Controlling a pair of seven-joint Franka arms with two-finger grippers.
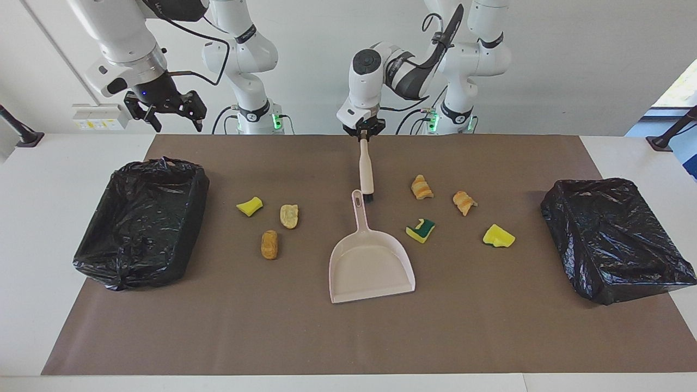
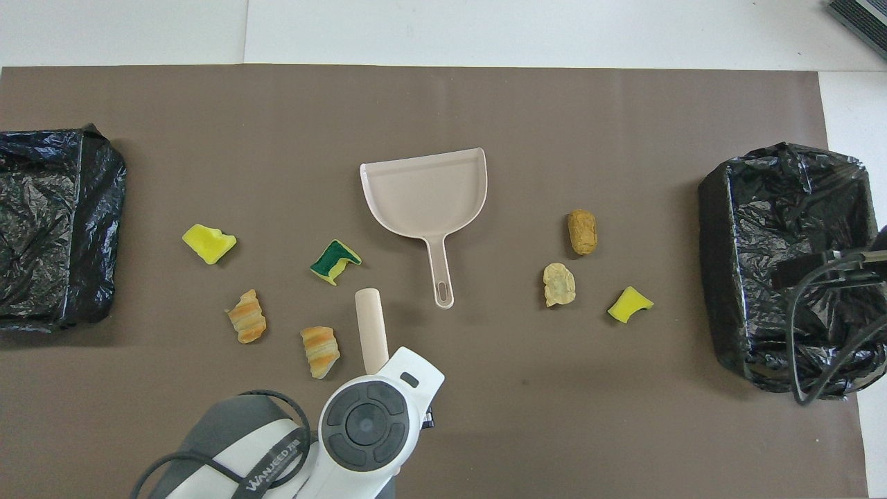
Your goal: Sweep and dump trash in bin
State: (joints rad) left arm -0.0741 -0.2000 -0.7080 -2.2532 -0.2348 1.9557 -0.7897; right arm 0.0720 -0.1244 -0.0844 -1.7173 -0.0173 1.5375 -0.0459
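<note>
So far nothing has been swept: all seven scraps of trash lie loose on the brown mat, the dustpan point(image 1: 371, 265) sits bare, and both black-lined bins, the bin point(image 1: 142, 215) at the right arm's end and the bin point(image 1: 615, 237) at the left arm's end, appear to hold no scraps. What is done is the pick-up of the tool. The left pincer point(image 1: 364, 137) is clamped tight on the top of the brush point(image 1: 366, 173), which hangs from it over the mat with its dark bristle end beside the tip of the dustpan's handle; whether the bristles touch the mat I cannot tell. Just to the left-arm side of that brush tip lie four scraps: a striped bread piece point(image 1: 422, 187), another striped bread piece point(image 1: 464, 202), a green-and-yellow sponge chunk point(image 1: 420, 230) and, farthest out, a yellow sponge chunk point(image 1: 498, 236). Toward the right arm's end from the brush lie the other three: a pale crust point(image 1: 289, 215), a brown roll point(image 1: 269, 244) and a small yellow sponge wedge point(image 1: 249, 206). The right pincer point(image 1: 166, 111) waits in the air with its fingers spread wide, holding nothing, above its bin. Still to come, in my judgement, is everything that matters: brushing the scraps into the pan, lifting it and tipping it into a bin.
</note>
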